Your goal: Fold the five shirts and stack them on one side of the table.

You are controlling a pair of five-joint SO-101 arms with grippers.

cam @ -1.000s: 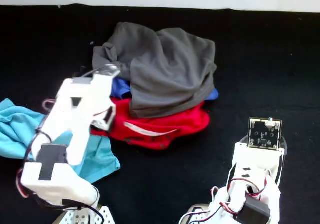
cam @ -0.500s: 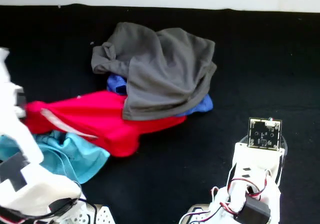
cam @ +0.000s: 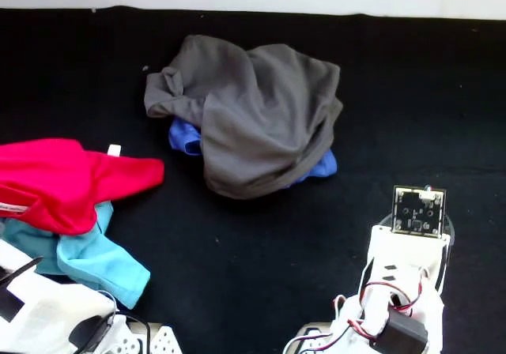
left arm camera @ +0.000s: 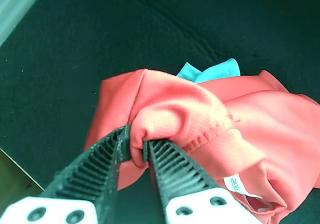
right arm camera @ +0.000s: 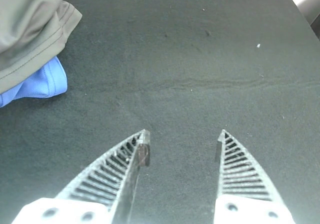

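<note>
Left pincer (left arm camera: pixel 135 144) grips red shirt (left arm camera: pixel 200 124); tag (left arm camera: pixel 235 184) print illegible.

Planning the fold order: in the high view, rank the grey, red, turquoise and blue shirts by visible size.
1. grey shirt
2. red shirt
3. turquoise shirt, partly under the red
4. blue shirt, mostly hidden under the grey

left hand (left arm camera: pixel 136 145) clamped, right hand (right arm camera: pixel 183 134) partly open

A crumpled grey shirt (cam: pixel 253 109) lies heaped over a blue shirt (cam: pixel 186 137), and just left of that pile a bunched red shirt (cam: pixel 71 180) rests partly on top of a teal shirt (cam: pixel 95 259).
</note>
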